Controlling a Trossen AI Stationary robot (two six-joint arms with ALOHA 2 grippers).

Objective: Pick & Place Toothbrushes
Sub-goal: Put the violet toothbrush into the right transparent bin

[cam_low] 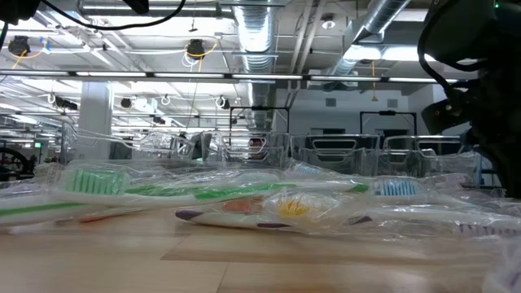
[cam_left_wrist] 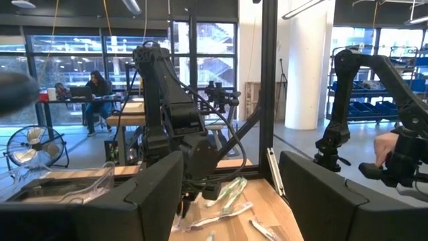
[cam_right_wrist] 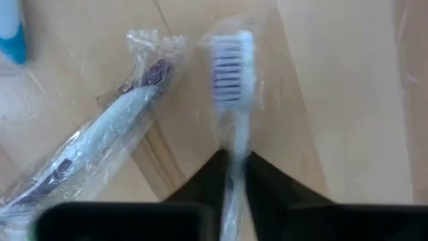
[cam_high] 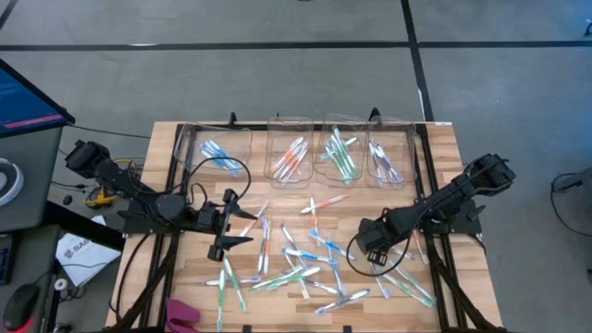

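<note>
While the left gripper [cam_high: 242, 225] waits at 9 o'clock with jaws apart, the right gripper [cam_right_wrist: 234, 175], at 4 o'clock, clamps a purple-bristled toothbrush [cam_right_wrist: 233, 80] among the toothbrushes [cam_high: 296, 268] scattered on the table [cam_high: 446, 162].

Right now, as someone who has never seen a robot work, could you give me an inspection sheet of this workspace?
Surface: wooden slatted table.
Job's things: slim wrapped plastic toothbrushes scattered mid-table; more sorted by colour in four clear plastic bins along the far edge.
Clutter: pink object at the near left edge.
Grippers: left gripper open, empty, waiting over the table's left; right gripper shut on a purple-bristled wrapped toothbrush.
Cables: black cable loop by the left arm.
Surroundings: person seated at a desk.
</note>
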